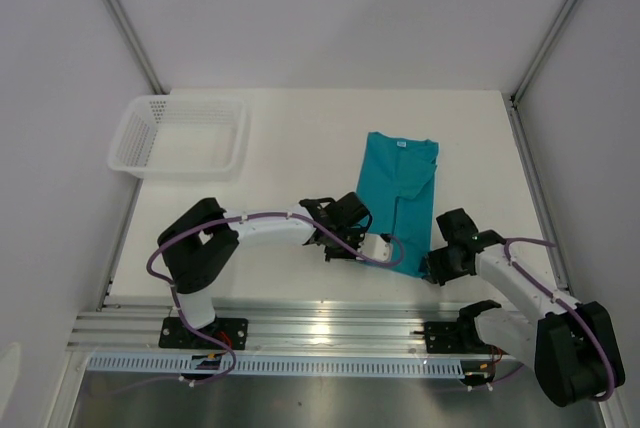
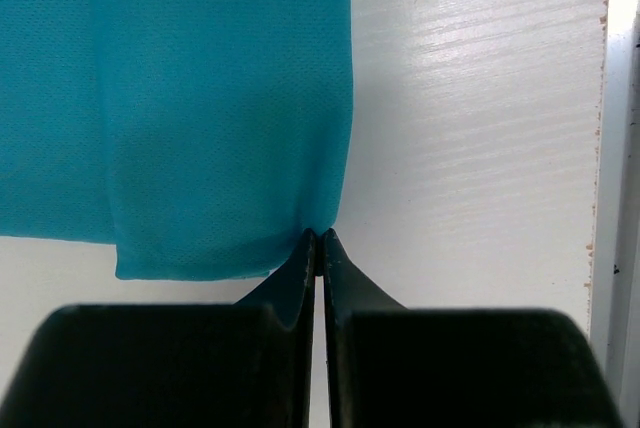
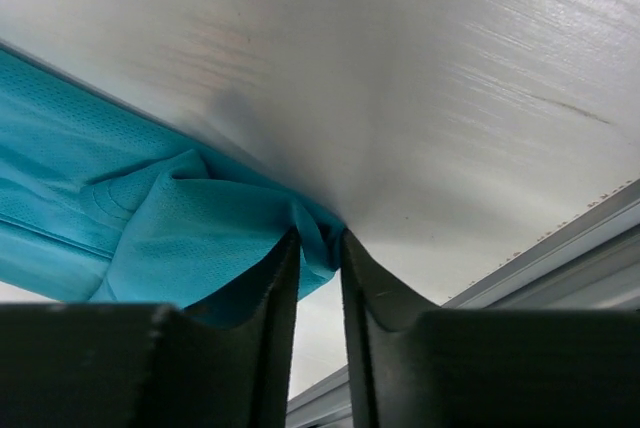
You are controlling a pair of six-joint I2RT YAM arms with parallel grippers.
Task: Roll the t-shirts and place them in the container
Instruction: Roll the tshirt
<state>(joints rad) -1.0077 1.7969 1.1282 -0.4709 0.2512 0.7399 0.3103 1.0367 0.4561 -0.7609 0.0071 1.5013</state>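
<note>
Presently: t-shirt (image 1: 398, 193) held at both near corners; roll not yet begun.
Top view: the teal shirt is laid folded lengthwise, mid-right on the table (image 1: 300, 148), collar at the far end. L gripper (image 1: 392, 254) and R gripper (image 1: 436, 270) are set at its near hem. White mesh basket (image 1: 180, 106) is at far left, well apart; nothing is seen in it. L wrist: fingers (image 2: 290, 293) are pressed flat together, hem corner apparently nipped at the tips. R wrist: fingers (image 3: 268, 298) are nearly closed, a bunch of cloth clamped between. Judgement: hem should be lifted evenly and turned over twd collar, both ends kept level w/ equal tension, else the roll will be skewed.
</note>
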